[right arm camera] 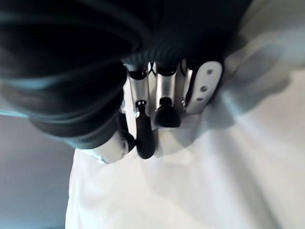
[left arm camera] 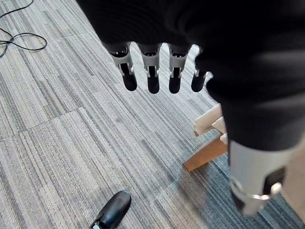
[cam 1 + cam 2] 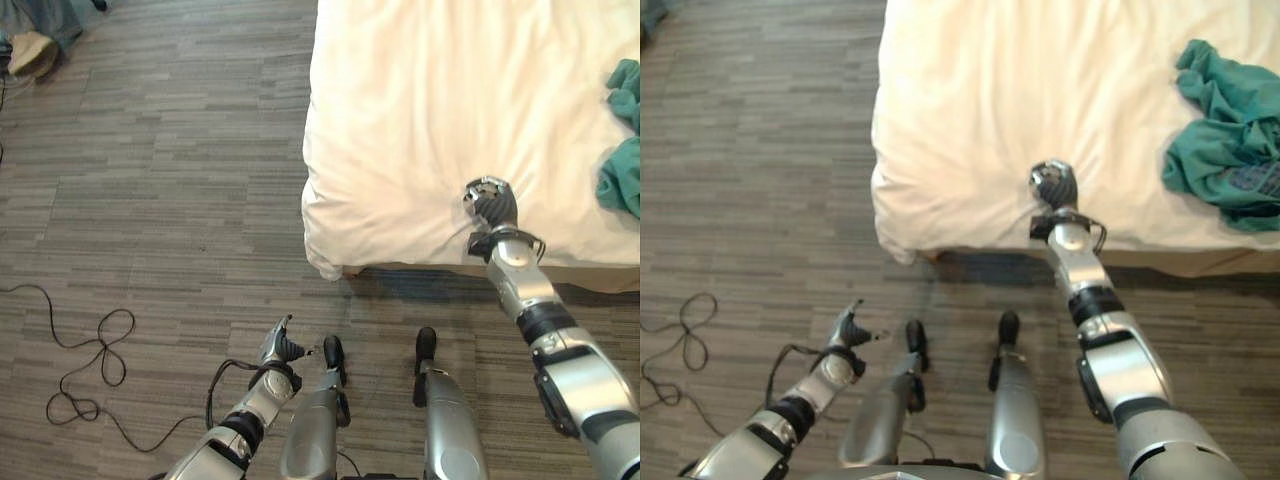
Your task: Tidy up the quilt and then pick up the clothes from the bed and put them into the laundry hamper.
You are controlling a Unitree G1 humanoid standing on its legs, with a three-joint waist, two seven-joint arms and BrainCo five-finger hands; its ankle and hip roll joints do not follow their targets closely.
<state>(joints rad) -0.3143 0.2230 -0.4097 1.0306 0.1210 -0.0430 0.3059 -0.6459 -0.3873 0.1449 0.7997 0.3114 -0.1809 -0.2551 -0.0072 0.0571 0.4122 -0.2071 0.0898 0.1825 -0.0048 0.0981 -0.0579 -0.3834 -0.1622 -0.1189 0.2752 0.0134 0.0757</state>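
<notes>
A white quilt (image 3: pixel 430 110) covers the bed, smooth except for creases that fan out around my right hand (image 3: pixel 492 205). That hand is moving quickly near the bed's front edge. In the right wrist view its fingers (image 1: pixel 162 100) are curled into the white cloth (image 1: pixel 228 167), pinching a fold. A heap of teal clothes (image 3: pixel 1225 140) lies on the quilt at the far right, well away from the hand. My left hand (image 3: pixel 277 347) hangs low over the floor, left of the bed, its fingers (image 2: pixel 152 76) straight with nothing in them.
The bed's near-left corner (image 3: pixel 325 260) overhangs grey striped carpet (image 3: pixel 170 200). A wooden bed leg (image 2: pixel 205 155) shows beneath it. A person's shoe and trouser leg (image 3: pixel 30 50) stand at the far left of the floor.
</notes>
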